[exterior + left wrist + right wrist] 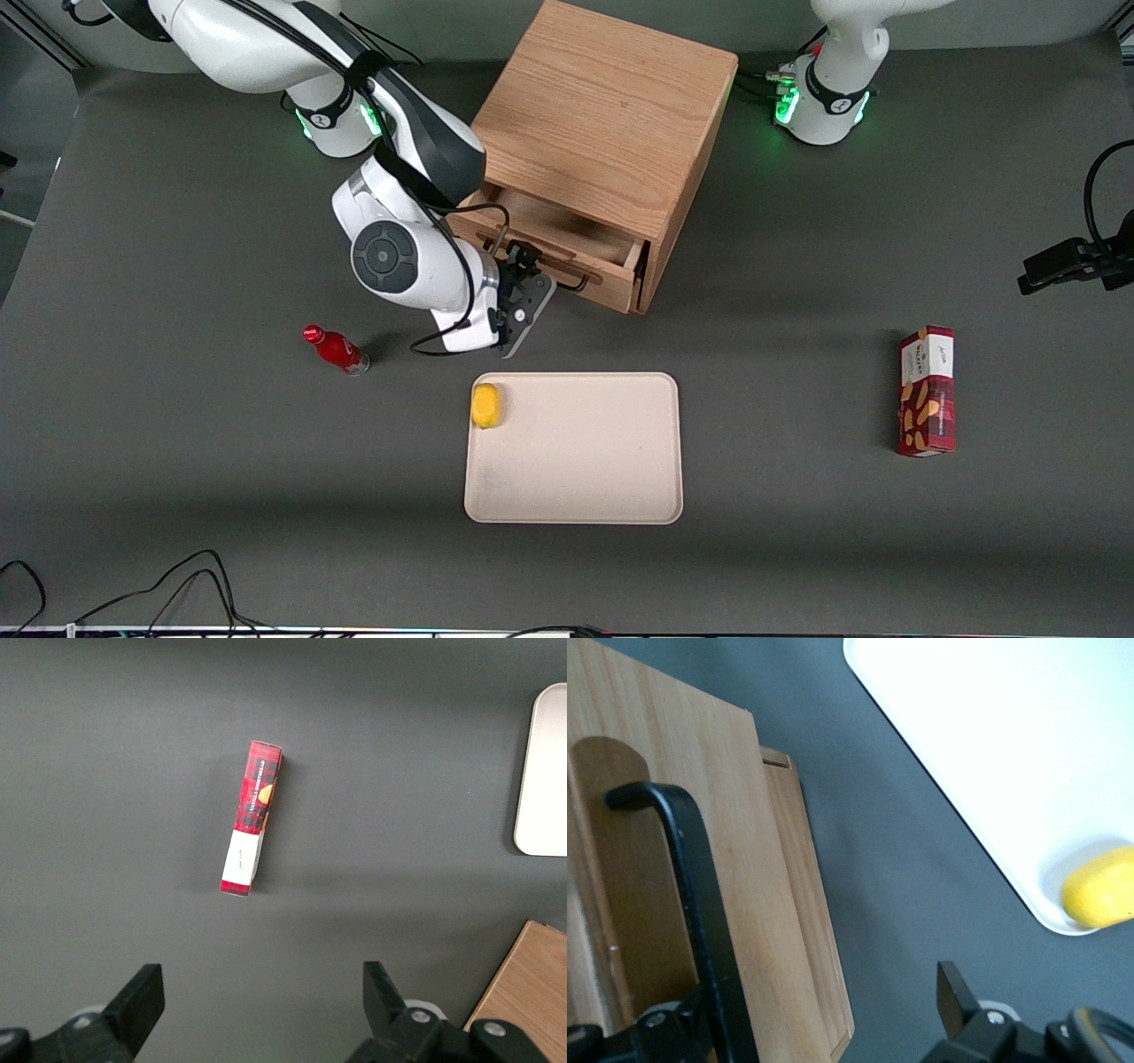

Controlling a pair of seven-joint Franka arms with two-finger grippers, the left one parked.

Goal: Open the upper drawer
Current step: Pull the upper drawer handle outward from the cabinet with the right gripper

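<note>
The oak cabinet [602, 115] stands at the back of the table. Its upper drawer [611, 282] is pulled partly out, and the light-wood inside [567, 229] shows. A thin black wire handle [574, 282] runs along the drawer front. My right gripper [524, 264] is at that handle, nearer the front camera than the drawer. In the right wrist view the handle [700, 895] crosses the drawer front [757, 904]. There the gripper [819, 1028] is open, with the handle close against one finger and the other fingertip [952, 990] well apart over the grey table.
A cream tray [576, 496] lies nearer the front camera than the cabinet, with a yellow fruit [485, 405] in one corner. A red bottle [337, 350] lies beside the working arm. A red snack box [927, 390] lies toward the parked arm's end.
</note>
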